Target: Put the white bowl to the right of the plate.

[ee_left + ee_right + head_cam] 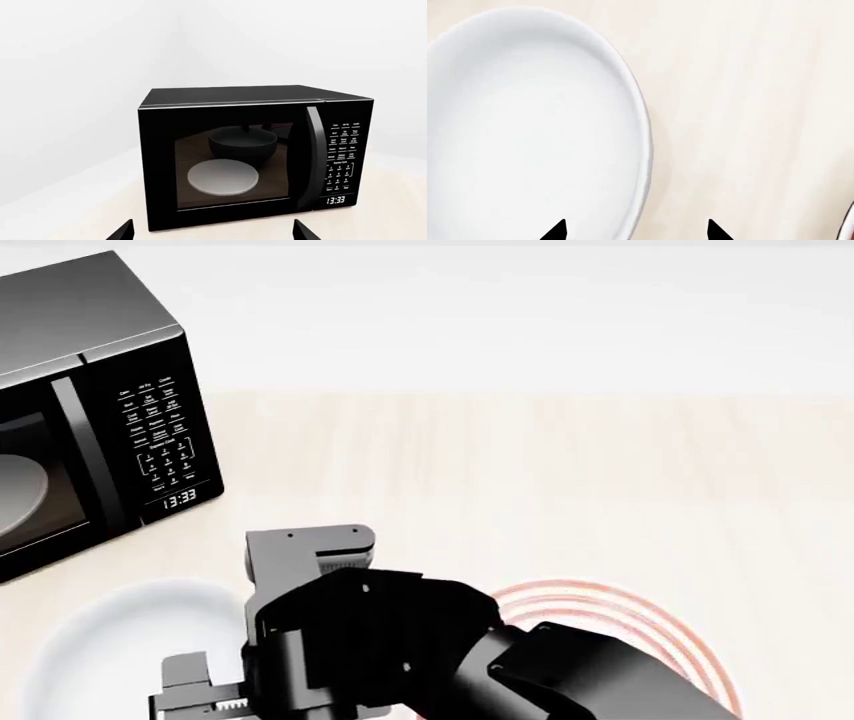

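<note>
The white bowl point(107, 650) stands on the pale wooden table at the near left in the head view, left of the plate point(603, 602), whose red rings show past my right arm point(400, 640). That arm reaches across from the right and covers much of the plate. In the right wrist view my right gripper point(637, 232) is open above the bowl point(527, 130). One fingertip is over the bowl's inside and the other over the table, so the rim lies between them. My left gripper point(213, 234) is open and holds nothing; it faces the microwave.
A black microwave point(94, 400) stands at the far left of the table with its door shut, a pale turntable dish point(222, 177) showing behind the glass. The wooden tabletop point(534, 470) stretches to the right and behind the plate.
</note>
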Controlling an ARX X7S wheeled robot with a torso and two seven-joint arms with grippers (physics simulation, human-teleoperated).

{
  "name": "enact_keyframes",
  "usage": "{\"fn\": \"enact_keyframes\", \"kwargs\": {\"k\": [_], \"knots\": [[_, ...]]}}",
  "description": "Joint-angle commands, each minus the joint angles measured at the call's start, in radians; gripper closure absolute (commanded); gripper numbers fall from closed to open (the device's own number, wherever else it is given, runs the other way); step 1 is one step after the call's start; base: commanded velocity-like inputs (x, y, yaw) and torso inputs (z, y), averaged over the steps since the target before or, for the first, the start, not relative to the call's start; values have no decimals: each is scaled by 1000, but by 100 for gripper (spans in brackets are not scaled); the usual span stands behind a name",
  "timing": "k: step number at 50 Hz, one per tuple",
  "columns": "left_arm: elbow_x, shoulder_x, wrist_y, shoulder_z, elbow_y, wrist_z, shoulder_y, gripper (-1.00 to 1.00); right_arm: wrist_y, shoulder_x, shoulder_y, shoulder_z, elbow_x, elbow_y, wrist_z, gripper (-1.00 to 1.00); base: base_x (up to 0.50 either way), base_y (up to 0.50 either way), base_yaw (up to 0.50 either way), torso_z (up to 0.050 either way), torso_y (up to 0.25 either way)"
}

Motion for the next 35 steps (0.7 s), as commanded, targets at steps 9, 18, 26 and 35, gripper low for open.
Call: {"fn": "enact_keyframes", "kwargs": {"k": [9, 18, 26, 35], "knots": [[-12, -5, 5, -4, 2, -4, 5, -100, -11, 0, 10, -1, 17, 10, 26, 100, 0, 0, 0, 0, 0], [-17, -8, 5, -5, 1, -7, 5, -100, -36, 0, 61, 8, 66, 1, 157, 100, 0, 0, 0, 0, 0], [-15, -9, 2, 2, -2, -12, 2, -100, -111, 124, 98, 103, 178, -251, 365, 100, 0, 0, 0, 0, 0], [-9, -11, 1, 9, -9, -18, -5, -100, -149, 238, 141, 176, 292, -399, 513, 100, 0, 0, 0, 0, 0]]}}
